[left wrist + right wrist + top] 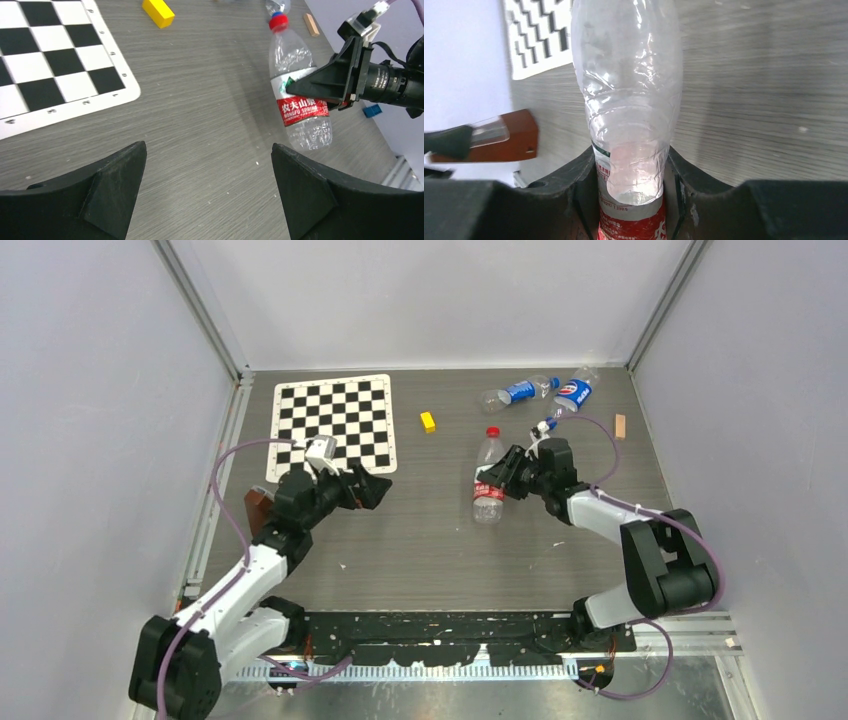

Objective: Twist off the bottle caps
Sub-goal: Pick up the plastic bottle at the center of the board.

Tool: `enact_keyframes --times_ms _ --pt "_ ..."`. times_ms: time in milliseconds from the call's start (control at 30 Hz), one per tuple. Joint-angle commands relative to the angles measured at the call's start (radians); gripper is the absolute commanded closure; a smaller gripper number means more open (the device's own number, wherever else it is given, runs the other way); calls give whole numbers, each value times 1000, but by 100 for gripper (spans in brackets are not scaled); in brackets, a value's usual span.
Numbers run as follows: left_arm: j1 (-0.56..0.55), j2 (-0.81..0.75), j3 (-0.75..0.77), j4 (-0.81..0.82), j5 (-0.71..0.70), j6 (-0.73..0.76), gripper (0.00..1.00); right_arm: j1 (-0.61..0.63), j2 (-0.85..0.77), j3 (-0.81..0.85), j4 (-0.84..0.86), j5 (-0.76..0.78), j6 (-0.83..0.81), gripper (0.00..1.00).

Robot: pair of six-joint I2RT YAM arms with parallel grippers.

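My right gripper (505, 472) has its jaws clamped on the red-labelled bottle (292, 55). One finger presses each side of the body at the label (302, 110), as my right wrist view shows up close. My left gripper (208, 147) has its jaws wide apart and nothing between them. It hovers over the bare table (420, 550) and faces right, towards the bottle.

Nearest me on the left, a brown block (257, 508) lies beside my left arm. The bottle I grip is held up off the table, right of centre. Its base points to the near side and its neck to the far side. The red cap (278, 22) is on the neck and neither of my grippers touches it — my right fingers sit lower, around the middle. A small blue brick (371, 110) shows just past my right wrist in the left wrist view.

Farther out on the left lies the checkerboard sheet (333, 425). A yellow block (428, 421) sits to its right, apart from it, and a small wooden piece (620, 426) lies near the right wall. Farthest of all, two blue-labelled bottles lie on their sides close together by the back edge — one (520, 392) to the left, the other (574, 393) to the right. Their caps are small, but I can make them out from above.
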Motion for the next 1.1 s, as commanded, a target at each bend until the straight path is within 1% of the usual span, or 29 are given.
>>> enact_keyframes --times_ms 0,33,67,100,133,233,267,300,333,433,500,533,667,767,900,967,1067 --pt "1 105 75 164 164 -72 2 18 -77 -73 399 -108 141 61" --pt "1 134 88 183 197 -98 2 27 -80 -98 445 -134 157 61" --pt "1 167 96 215 225 -127 2 34 -80 -108 533 -148 185 61" --pt "1 199 94 274 254 -167 2 46 -78 -120 568 -187 195 61" --pt "1 232 83 366 283 -208 1 52 -75 -121 624 -208 209 61" --pt "-1 353 70 603 381 -333 1 80 -68 -119 698 -296 231 61" --pt "-4 390 76 669 406 -374 1 85 -68 -122 732 -307 236 61" --pt "-10 422 83 724 425 -408 3 95 -67 -130 753 -322 250 61" --pt "-16 457 95 757 442 -434 4 102 -67 -137 799 -328 259 61" --pt "-49 547 132 850 468 -493 8 110 -67 -151 877 -344 304 61" --pt "-75 586 132 943 445 -530 8 114 -75 -147 883 -360 315 61" --pt "-88 602 142 964 441 -539 9 117 -82 -146 882 -365 316 61" --pt "-140 629 194 955 430 -538 13 126 -108 -129 825 -399 291 61" --pt "-165 628 209 936 398 -521 16 129 -135 -113 736 -411 249 61" --pt "-183 595 229 817 375 -456 17 144 -159 -116 709 -412 222 61" --pt "-203 579 225 765 338 -409 17 163 -150 -117 709 -430 209 61" --pt "-217 558 220 691 310 -350 21 193 -129 -104 720 -454 203 61"
